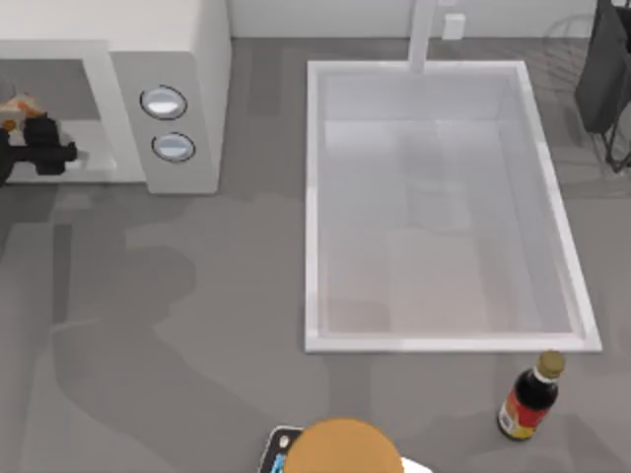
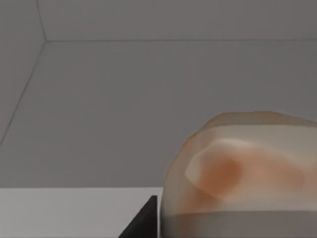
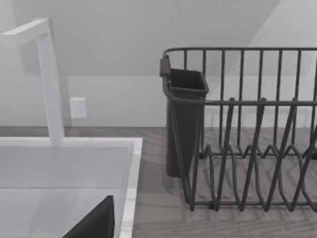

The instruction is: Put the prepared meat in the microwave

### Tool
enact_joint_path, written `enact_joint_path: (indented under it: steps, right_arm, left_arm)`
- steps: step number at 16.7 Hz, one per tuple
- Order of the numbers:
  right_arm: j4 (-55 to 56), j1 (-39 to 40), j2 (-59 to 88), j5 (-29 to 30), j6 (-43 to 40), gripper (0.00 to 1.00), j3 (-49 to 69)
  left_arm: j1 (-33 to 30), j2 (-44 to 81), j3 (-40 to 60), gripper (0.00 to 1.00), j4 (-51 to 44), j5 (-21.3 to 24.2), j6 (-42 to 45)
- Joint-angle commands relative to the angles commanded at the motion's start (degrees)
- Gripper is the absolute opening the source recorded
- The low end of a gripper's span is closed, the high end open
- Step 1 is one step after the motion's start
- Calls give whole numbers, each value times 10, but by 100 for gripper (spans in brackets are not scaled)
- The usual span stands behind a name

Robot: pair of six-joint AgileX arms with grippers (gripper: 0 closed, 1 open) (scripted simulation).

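At the near edge of the bench (image 1: 197, 325), a large tan-orange disc (image 1: 340, 445) is sitting at the middle, and a dark sauce bottle (image 1: 530, 396) is standing to its right, just in front of the white sink (image 1: 315, 197). Neither belongs to the task.

Farther back on the left, the left hand (image 1: 39, 148) is reaching into the open grey cavity of the microwave (image 1: 187, 89), beside its two round knobs. The prepared meat (image 2: 242, 173) is sitting at the hand's tip, inside the cavity mouth; in the left wrist view it is looming close against the grey inner wall. Whether the fingers are clamped on it or slackened cannot be told from these views.

The lump is looking soft, rounded and glazed, so it is probably light but slippery. A hold across its widest middle, with modest squeeze, would likely suit it best; a pinch near an end could let it squirt out.

The right arm is parked in front of the dark dish rack (image 3: 247, 148), its hand's opening not readable.
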Motion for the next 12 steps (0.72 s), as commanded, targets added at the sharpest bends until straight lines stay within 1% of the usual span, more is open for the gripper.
enact_joint_path:
  steps: [3,6,9,12]
  right_arm:
    - [0,0,0,0,0,100,0]
    - [0,0,0,0,0,100,0]
    - [0,0,0,0,0,100,0]
    - [0,0,0,0,0,100,0]
  left_arm:
    - [-3,-2,3,0,-1,-1,2]
    - [-6,9,39,0,4,-21,-3]
    - [-7,40,130,0,15,-53,-13]
    - [-13,84,261,0,0,-72,-20]
